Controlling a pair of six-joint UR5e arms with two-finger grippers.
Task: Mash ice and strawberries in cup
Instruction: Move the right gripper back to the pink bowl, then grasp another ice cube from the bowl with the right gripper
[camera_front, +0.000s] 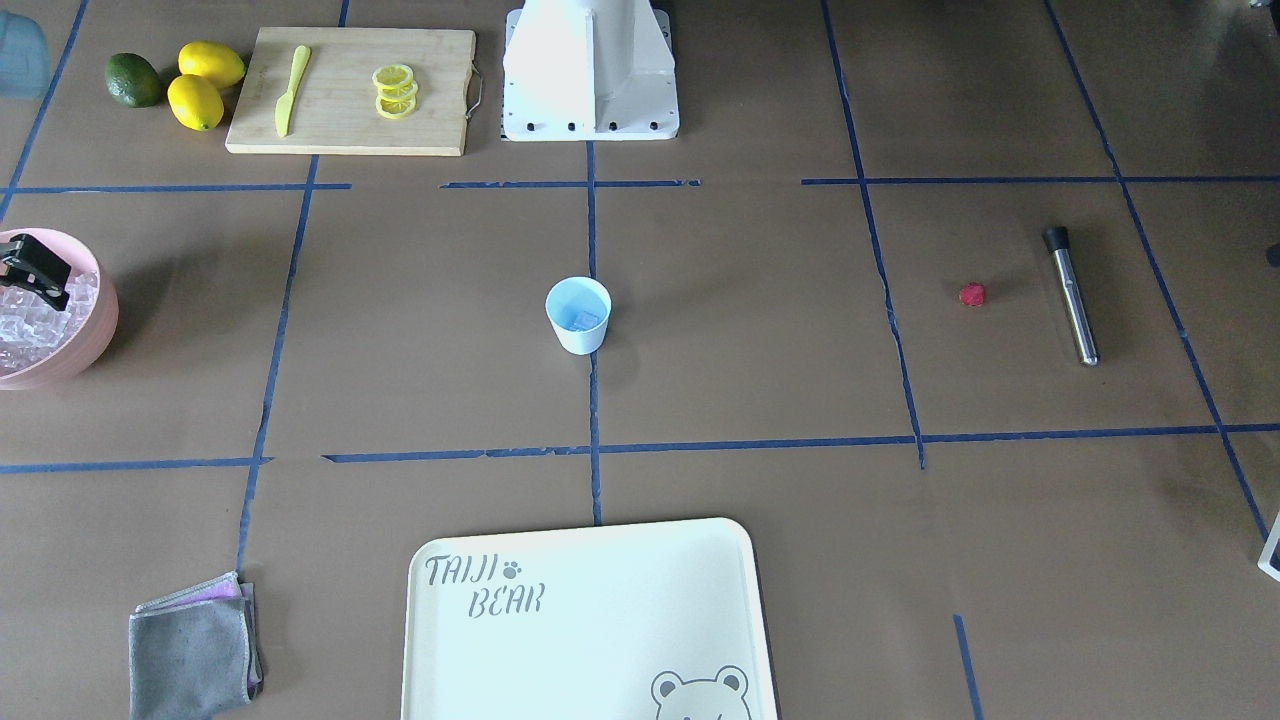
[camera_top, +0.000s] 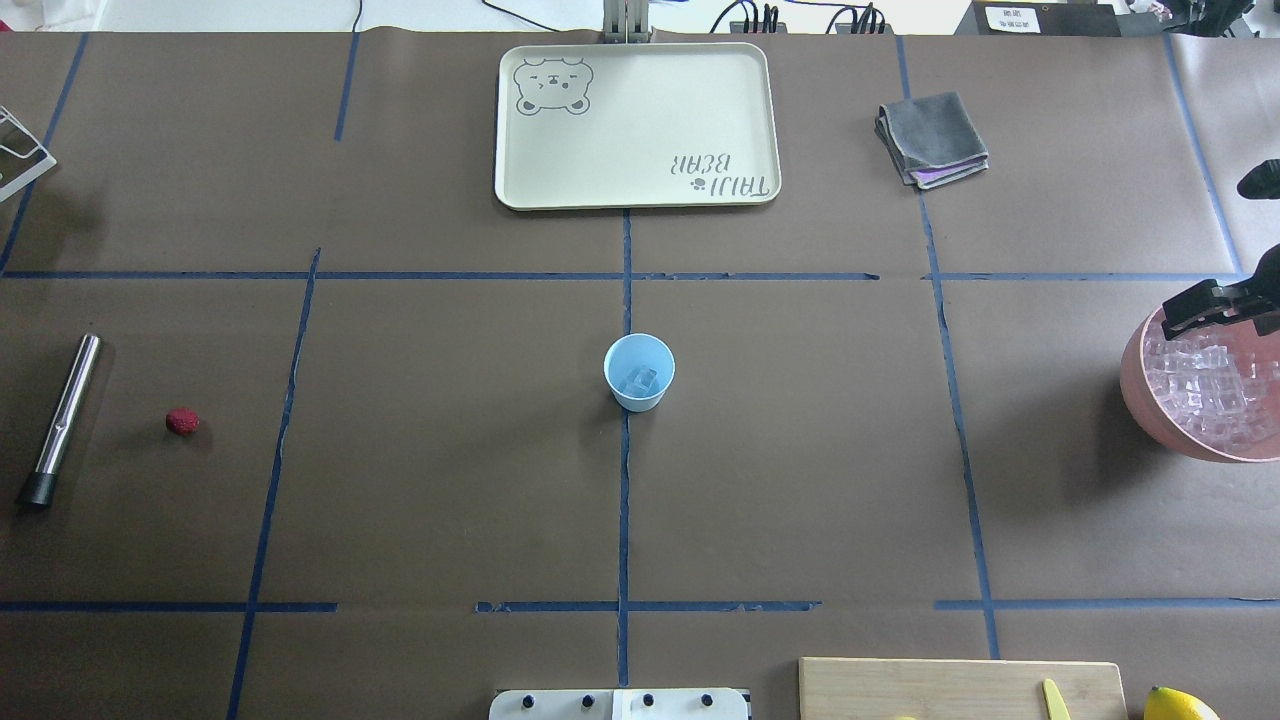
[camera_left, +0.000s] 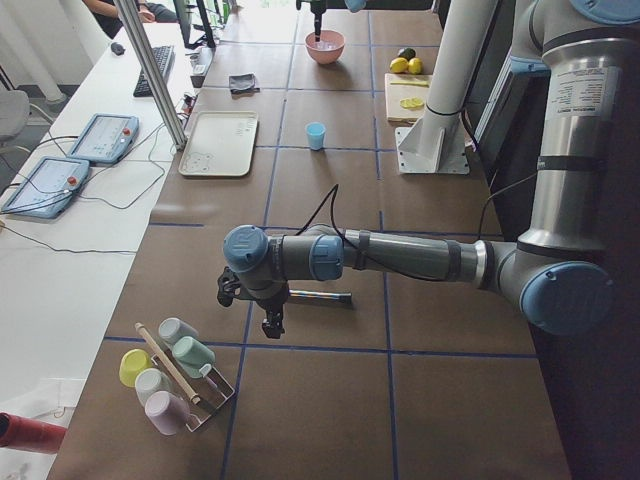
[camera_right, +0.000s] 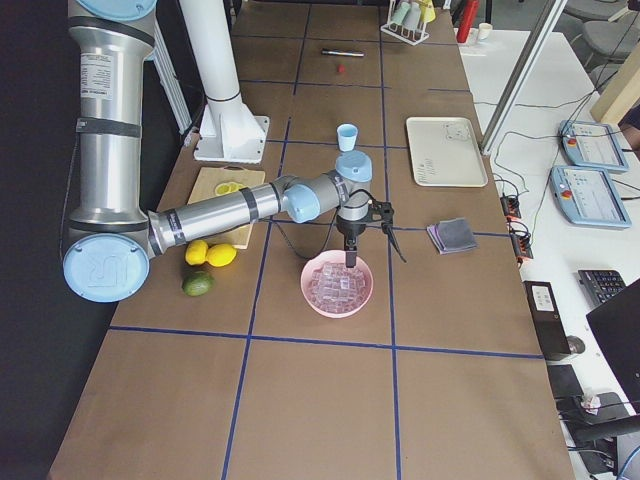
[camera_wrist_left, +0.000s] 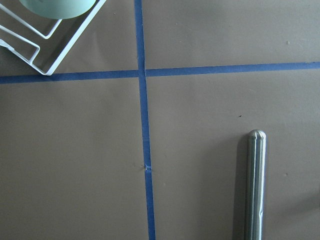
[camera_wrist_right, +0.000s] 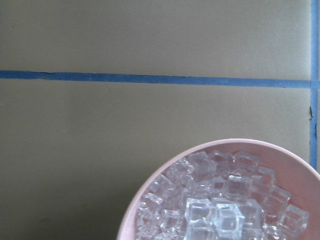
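Observation:
The light blue cup (camera_top: 639, 372) stands upright at the table's centre with a few pieces of ice (camera_top: 638, 380) in it. More ice (camera_wrist_right: 220, 200) fills the pink bowl (camera_top: 1135, 380) at the robot's right end. My right gripper (camera_top: 1175, 318) hangs over that bowl's rim; it is open. The strawberry (camera_top: 182, 421) lies on the table at the robot's left end, beside a steel muddler (camera_top: 62, 415). My left gripper (camera_left: 272, 325) points down just past the muddler's end, and it is open.
A cream tray (camera_top: 740, 190) lies beyond the cup, with a folded grey cloth (camera_top: 932, 135) to its right. Near the robot's base sits a cutting board (camera_front: 440, 90) with a yellow knife (camera_front: 290, 90) and lemon slices (camera_front: 394, 90), and lemons (camera_front: 195, 100) beside it. A cup rack (camera_left: 195, 400) stands at the left end.

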